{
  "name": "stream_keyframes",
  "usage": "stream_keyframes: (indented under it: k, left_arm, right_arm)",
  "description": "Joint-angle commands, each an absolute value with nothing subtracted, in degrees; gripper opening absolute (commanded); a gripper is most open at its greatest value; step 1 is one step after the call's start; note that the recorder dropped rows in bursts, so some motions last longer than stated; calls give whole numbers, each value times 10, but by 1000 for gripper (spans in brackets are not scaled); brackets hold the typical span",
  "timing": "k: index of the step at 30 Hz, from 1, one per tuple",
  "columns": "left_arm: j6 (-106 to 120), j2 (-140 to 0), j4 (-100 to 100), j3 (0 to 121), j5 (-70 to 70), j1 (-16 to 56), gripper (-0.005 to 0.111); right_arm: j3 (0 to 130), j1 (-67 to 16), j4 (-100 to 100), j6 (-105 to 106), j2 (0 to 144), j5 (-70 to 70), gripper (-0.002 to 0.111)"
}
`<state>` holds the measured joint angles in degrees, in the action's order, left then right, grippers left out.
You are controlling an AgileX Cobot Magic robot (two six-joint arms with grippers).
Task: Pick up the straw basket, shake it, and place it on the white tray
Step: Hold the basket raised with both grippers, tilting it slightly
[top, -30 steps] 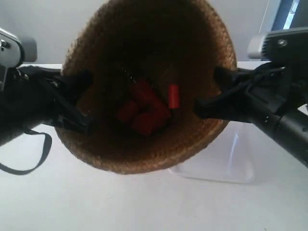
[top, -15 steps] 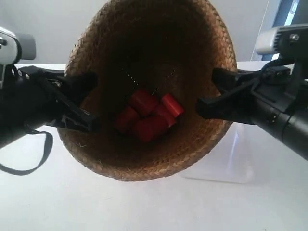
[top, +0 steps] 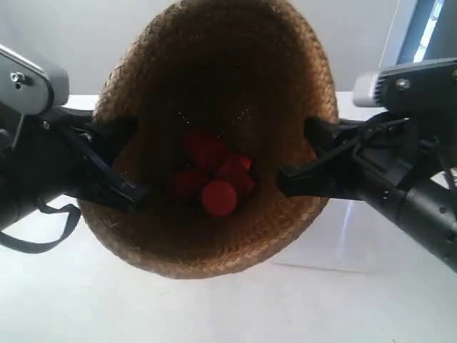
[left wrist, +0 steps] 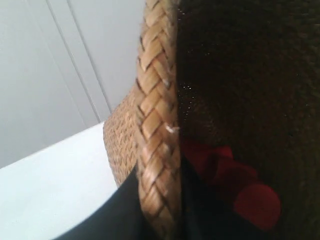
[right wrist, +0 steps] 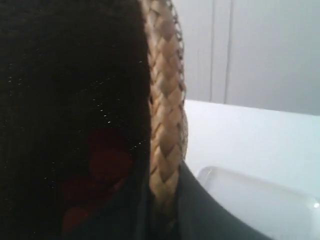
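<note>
Woven brown straw basket (top: 214, 239), just the one, is up off the white table (top: 143, 307) with its dark mouth tipped toward the exterior camera. Small red cylinders (top: 218, 198) are heaped inside, roughly five, hard to count. Two grippers: the left gripper (left wrist: 157, 215) and the right gripper (right wrist: 165, 215) each pinch the braided rim on opposite sides, jaws nearly closed. One glossy white rectangular tray (top: 343, 239) lies low to the basket's right.

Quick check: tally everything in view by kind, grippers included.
straw basket: 1
white tray: 1
red cylinders inside the basket: at least 4 (piled in shadow, exact count unclear)
grippers: 2 (left gripper, right gripper, each clamped on the basket rim)
Total: at least 8
</note>
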<state>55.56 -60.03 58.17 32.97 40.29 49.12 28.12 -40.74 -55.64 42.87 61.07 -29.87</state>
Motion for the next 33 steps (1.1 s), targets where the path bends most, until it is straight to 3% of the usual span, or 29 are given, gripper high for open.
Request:
stream_keyframes:
  k: [1,11,14,16,18,19,22,25,33]
  left_arm:
    - [585,-583,557,334,366,488,0]
    - [557,-601,561,335,416,492,0]
    - [641,-475,621,331,305,595,0]
    - [735,-446,718,327,430,654,0]
    - [698,-522,645,321,547,630,0]
    - [637,-601,564,334,593,569,0]
    - [681,-661,616,379,457,522,0]
    - [671,-658,623,371,525,543,0]
    - [651,-674,625,371,520,543,0]
  right_arm:
    - [303,-428,-525,448,598,-292,0]
    - [309,-430,-539,462,603,-307,0]
    - [312,-481,-541,488,449,-133,0]
    - [291,-494,-549,490,408,-200,0]
    - [267,-482,-557,481,510,-440,0]
    - [292,-461,-556,474,628,-505,0]
    - [341,-470,-571,507,700,-407,0]
    - [341,-481,-572,499,689,-415,0]
    - [341,-481,-572,481,695,-412,0]
